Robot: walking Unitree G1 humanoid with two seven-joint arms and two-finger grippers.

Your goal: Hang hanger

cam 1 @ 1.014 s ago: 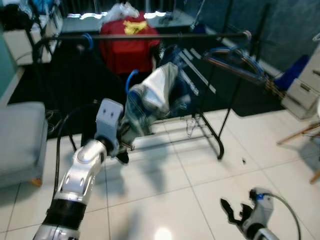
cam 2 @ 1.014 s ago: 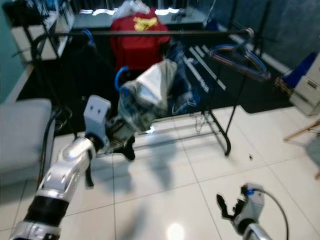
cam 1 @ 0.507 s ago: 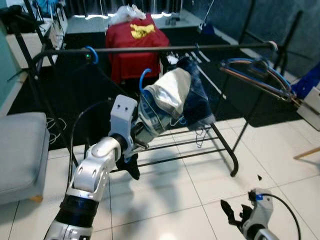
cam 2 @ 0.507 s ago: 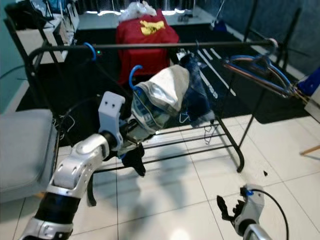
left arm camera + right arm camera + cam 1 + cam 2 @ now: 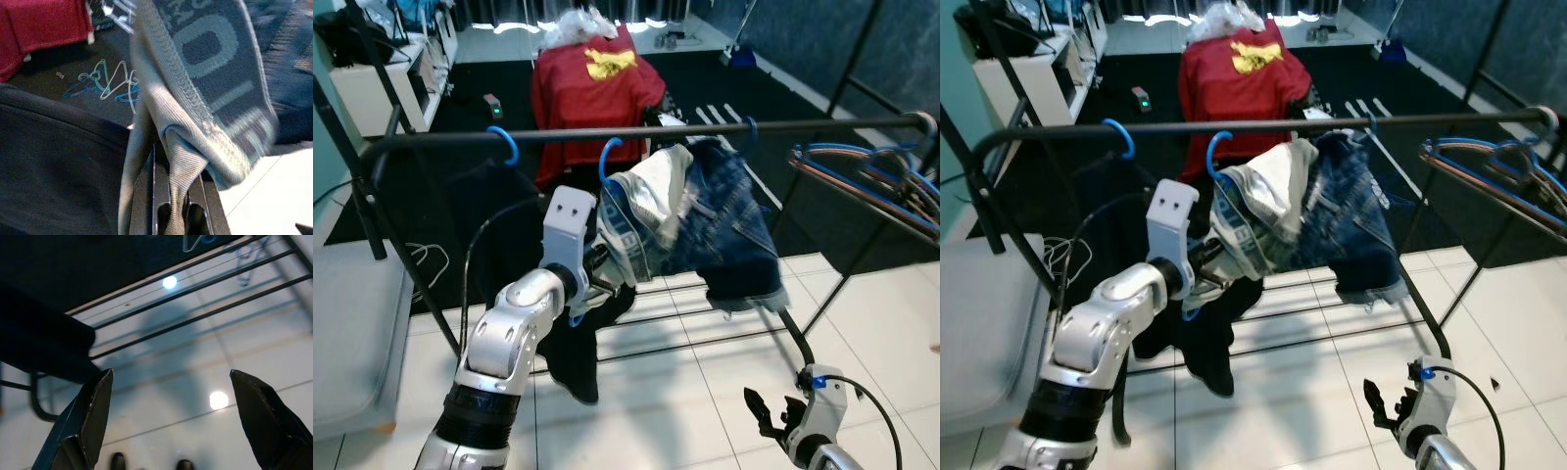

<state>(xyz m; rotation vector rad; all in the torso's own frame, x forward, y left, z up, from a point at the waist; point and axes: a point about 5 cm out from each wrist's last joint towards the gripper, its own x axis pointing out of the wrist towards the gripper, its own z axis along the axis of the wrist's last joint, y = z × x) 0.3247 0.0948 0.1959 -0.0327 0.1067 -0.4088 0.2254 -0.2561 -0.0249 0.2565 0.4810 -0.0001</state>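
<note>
I am clamping my left gripper (image 5: 607, 277) on the grey cloth of a garment with a lettered waistband, holding it up with the blue hanger (image 5: 608, 157) hook just under the black rail (image 5: 636, 132). My right gripper (image 5: 766, 415) is hanging low over the white tiled floor (image 5: 705, 392), fingers spread apart.

Two blue hanger hooks (image 5: 503, 143) (image 5: 607, 157) sit on one black rail (image 5: 558, 134), upper middle. One bundle of bare hangers (image 5: 867, 181) hangs at right. Two grippers (image 5: 603, 277) (image 5: 766, 416) show.
</note>
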